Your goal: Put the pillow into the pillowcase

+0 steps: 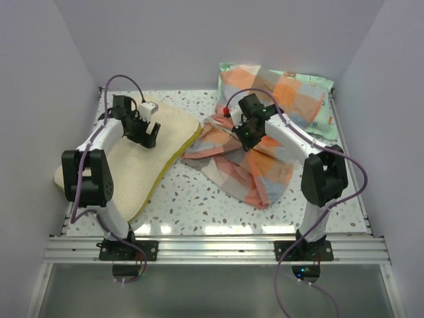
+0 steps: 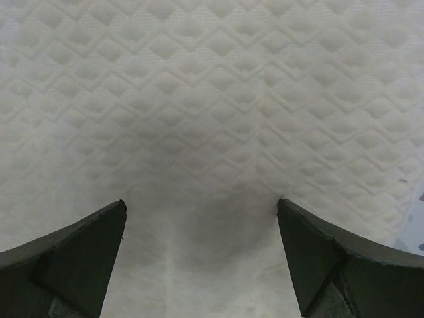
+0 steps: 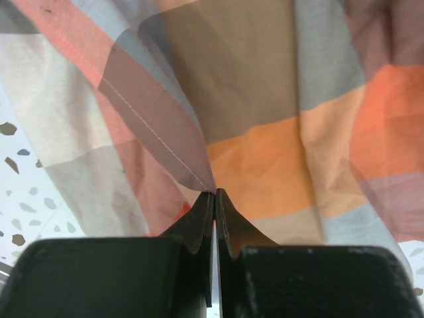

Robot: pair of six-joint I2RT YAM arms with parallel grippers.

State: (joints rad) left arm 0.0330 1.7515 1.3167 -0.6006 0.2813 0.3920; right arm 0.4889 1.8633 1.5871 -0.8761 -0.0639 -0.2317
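Pillow [image 1: 139,177] lying left of pillowcase [image 1: 265,173], far end toward it; left pincer [image 2: 201,207] released above pillow, right pincer [image 3: 214,193] clenched on pillowcase fold.

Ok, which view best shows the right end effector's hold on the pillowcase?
Right wrist: the right end effector is shut on a hemmed fold of the pillowcase, seen close up. Top external shows most of the crumpled pillowcase but not the pinch itself. Left wrist: none of it, just the pillow.

Quilted matt cloth pillow [image 2: 212,119], thin smooth woven pillowcase [image 3: 265,132], speckled glossy table [image 1: 199,199].
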